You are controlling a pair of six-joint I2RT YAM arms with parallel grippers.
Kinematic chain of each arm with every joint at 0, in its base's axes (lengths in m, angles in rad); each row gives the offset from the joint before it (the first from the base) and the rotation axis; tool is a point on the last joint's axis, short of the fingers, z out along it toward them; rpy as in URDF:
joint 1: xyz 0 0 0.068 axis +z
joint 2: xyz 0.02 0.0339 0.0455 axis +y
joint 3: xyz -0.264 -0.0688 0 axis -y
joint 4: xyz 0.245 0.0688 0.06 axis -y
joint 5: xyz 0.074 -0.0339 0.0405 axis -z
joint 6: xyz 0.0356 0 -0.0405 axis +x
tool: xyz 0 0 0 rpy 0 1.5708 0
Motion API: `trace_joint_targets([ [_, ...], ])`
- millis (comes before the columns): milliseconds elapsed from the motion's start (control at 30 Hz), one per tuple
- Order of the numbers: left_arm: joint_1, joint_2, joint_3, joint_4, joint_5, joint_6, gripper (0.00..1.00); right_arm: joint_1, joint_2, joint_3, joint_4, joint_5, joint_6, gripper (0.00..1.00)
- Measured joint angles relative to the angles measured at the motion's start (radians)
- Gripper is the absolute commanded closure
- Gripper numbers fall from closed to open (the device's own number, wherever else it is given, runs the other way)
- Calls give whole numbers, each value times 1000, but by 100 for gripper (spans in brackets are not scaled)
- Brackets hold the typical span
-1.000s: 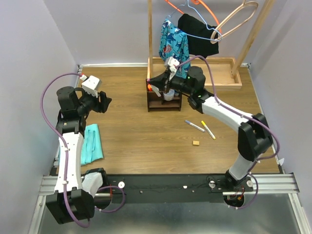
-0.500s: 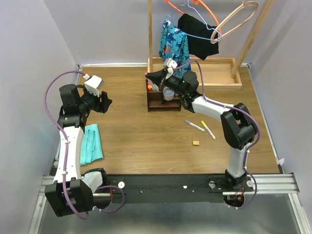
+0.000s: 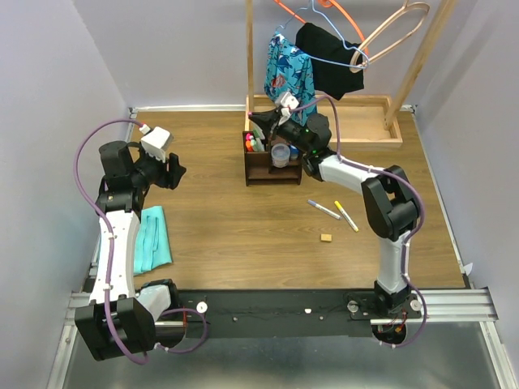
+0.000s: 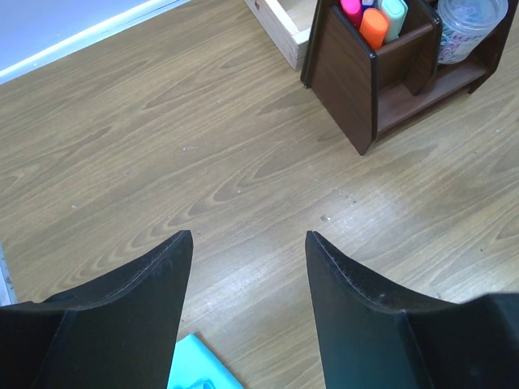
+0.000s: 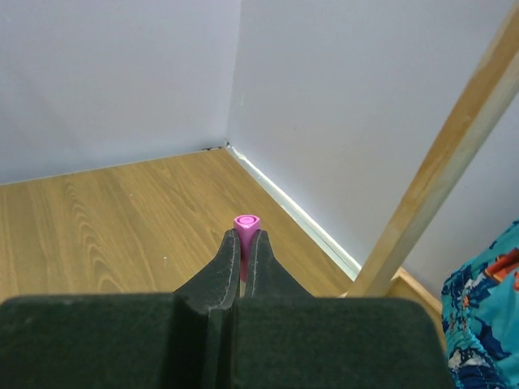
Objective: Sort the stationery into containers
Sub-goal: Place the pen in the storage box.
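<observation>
My right gripper (image 5: 246, 240) is shut on a thin marker with a pink cap (image 5: 246, 222). In the top view this gripper (image 3: 261, 130) hovers over the back left corner of the dark brown organizer (image 3: 261, 172). The organizer holds a clear round tub (image 3: 280, 153), and pink (image 4: 351, 8), orange (image 4: 374, 27) and pale-green (image 4: 394, 14) highlighters. Two markers, one purple-capped (image 3: 323, 209) and one yellow-capped (image 3: 346, 215), lie on the table with a tan eraser (image 3: 326, 237). My left gripper (image 3: 176, 170) is open and empty, far left of the organizer (image 4: 357, 89).
A teal folded cloth (image 3: 151, 238) lies by the left arm. The clothes rack's light wooden tray (image 3: 369, 121) stands behind the organizer, with a post (image 5: 450, 154), hangers and hanging garments (image 3: 289, 73) above. Walls close in at the left and back.
My right gripper has drawn back a little near the organizer's back left corner. The left arm shifted slightly at first and has since stayed still.
</observation>
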Motion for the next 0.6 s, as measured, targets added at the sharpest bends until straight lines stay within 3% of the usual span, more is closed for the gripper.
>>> trace_joint_targets([
  [600, 5, -31, -48, -7, -3, 0, 33, -3, 63, -95, 31, 71, 37, 100],
])
